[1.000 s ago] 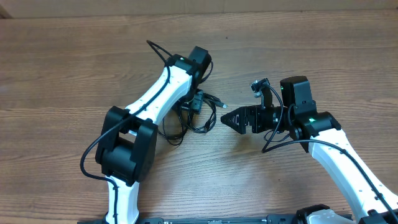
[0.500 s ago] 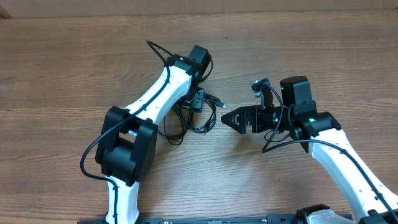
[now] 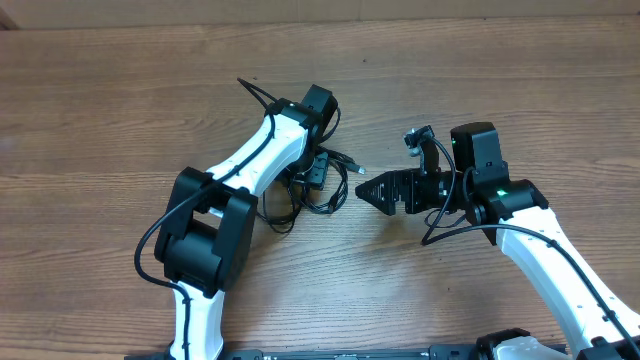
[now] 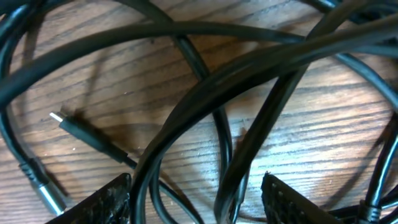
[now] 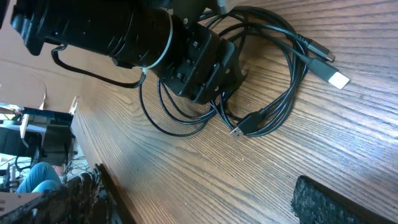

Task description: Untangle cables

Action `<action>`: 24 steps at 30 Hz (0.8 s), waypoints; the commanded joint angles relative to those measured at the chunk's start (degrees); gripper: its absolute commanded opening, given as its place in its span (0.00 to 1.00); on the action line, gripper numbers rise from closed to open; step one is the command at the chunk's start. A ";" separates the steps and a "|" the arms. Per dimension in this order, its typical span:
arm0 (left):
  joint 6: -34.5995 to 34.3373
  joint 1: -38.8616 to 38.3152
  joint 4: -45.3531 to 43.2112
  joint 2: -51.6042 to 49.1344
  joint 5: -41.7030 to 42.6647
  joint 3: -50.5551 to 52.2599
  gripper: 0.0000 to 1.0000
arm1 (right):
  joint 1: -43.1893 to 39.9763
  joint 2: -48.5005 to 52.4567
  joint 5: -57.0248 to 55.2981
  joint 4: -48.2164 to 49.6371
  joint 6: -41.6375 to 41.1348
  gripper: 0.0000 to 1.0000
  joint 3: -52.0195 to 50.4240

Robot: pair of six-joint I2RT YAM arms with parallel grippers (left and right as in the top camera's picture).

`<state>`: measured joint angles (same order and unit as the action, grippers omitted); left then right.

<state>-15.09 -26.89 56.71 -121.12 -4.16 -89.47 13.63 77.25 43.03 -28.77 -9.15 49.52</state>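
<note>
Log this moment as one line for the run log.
left gripper: open, straddling strands | right gripper: open, empty, apart from bundle | cables: tangled loops on table

You get even, fairly bright light from above on the table point(image 3: 120, 90), with no glare and only soft shadows close by the arms point(image 3: 250, 160). Your left wrist camera sits so near that the cables point(image 4: 261, 65) blur towards the edges. Your right wrist view is sharp mid-frame, and its own near fingers point(image 5: 348, 202) are out of focus.
</note>
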 commanded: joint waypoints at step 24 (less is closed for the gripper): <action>-0.76 -0.26 -1.31 -0.70 4.00 1.38 0.41 | 0.17 -0.70 -0.15 0.11 0.26 1.00 0.70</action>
<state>-15.14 -26.89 55.59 -121.12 -1.87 -88.62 13.65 77.25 43.07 -28.77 -9.15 49.52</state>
